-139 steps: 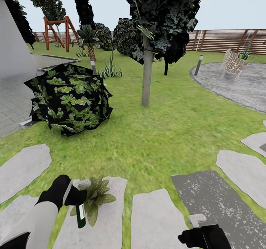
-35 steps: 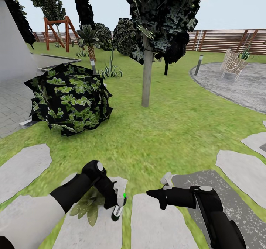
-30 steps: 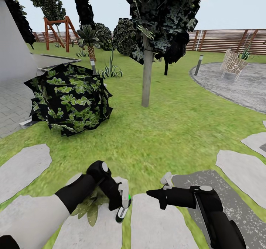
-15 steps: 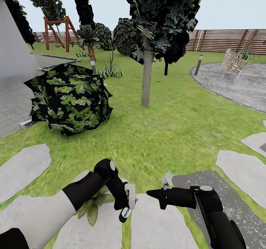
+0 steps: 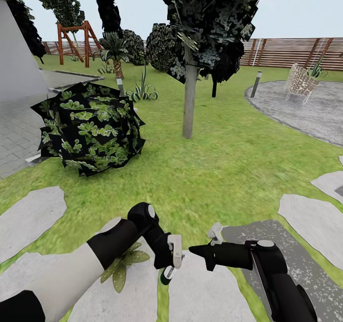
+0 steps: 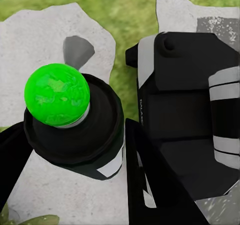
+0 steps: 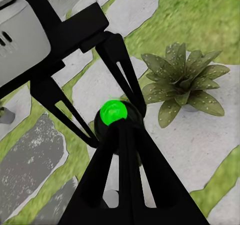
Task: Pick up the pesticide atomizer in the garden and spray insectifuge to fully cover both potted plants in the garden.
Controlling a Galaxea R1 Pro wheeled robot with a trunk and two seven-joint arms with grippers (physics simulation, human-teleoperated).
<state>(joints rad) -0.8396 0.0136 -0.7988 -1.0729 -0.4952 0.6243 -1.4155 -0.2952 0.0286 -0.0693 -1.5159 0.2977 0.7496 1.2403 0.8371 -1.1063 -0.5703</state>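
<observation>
From the head view, the left gripper [image 5: 170, 260] hangs low over the pale, rough-edged stepping stones [image 5: 200, 288], its black fingers clamped around the pesticide atomizer [image 5: 167, 275], of which a dark rounded end with a green spot pokes out below the pale finger pads. Just beside that arm, a potted plant [image 5: 121, 264] spreads flat, pointed olive leaves over a light stone. The right gripper [image 5: 205, 251] points leftward toward the left one, near it but apart; whether its matte black fingers are parted cannot be told from here. Behind lie blurred green lawn [image 5: 214, 169], a round dark leafy bush [image 5: 90, 129], a smooth grey tree trunk [image 5: 189, 100] and a brown slatted fence [image 5: 295, 52]. In the left wrist view, the atomizer [image 6: 75, 125] shows end-on as a round dark cylinder with a glossy bright green dome at its middle, pinched between black fingers [image 6: 145, 185], with the boxy black-and-white right gripper body [image 6: 185, 110] alongside over speckled grey stone. In the right wrist view, the right gripper [image 7: 122, 135] looks along thin black fingers that lie close together and point toward the green dome of the atomizer [image 7: 114, 112]; the left gripper [image 7: 85, 105] straddles it with angular black prongs, and the potted plant [image 7: 182, 87], a speckled rosette, sits on white stone nearby.
</observation>
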